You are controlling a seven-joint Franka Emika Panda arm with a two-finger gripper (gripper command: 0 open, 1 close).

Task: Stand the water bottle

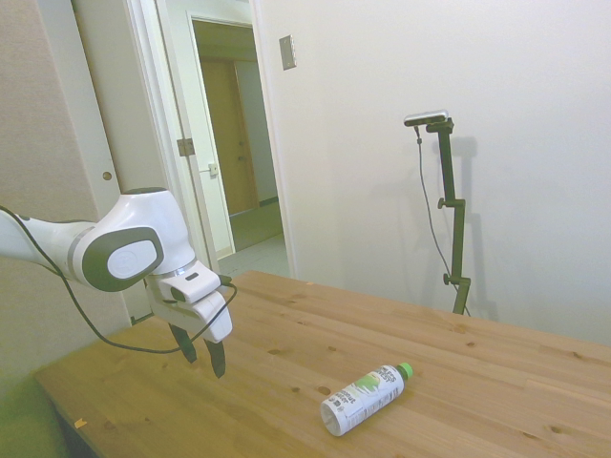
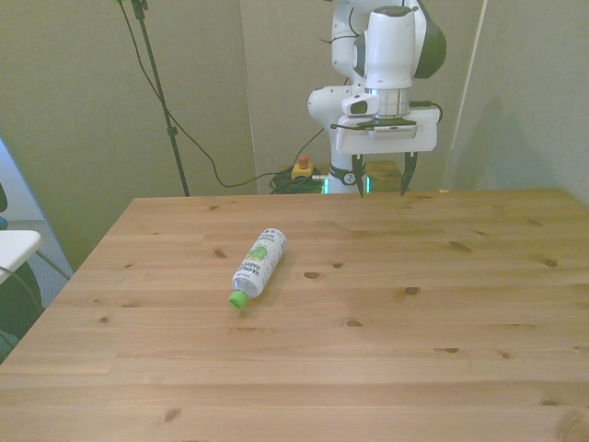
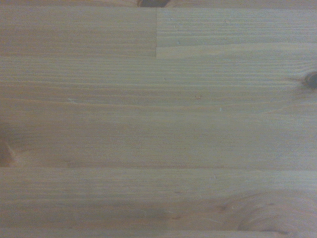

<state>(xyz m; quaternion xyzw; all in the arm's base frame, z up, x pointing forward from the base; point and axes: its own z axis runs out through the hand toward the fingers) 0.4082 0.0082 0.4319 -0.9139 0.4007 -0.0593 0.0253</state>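
Clear plastic water bottle with green cap lying flat on wooden table, ungrasped; white two-finger gripper spread wide, empty, well apart, presumably before approach.

Glossy white arm with grey joint caps, black trailing cable, white tool with dark fingers.

water bottle, lying flat, green-capped
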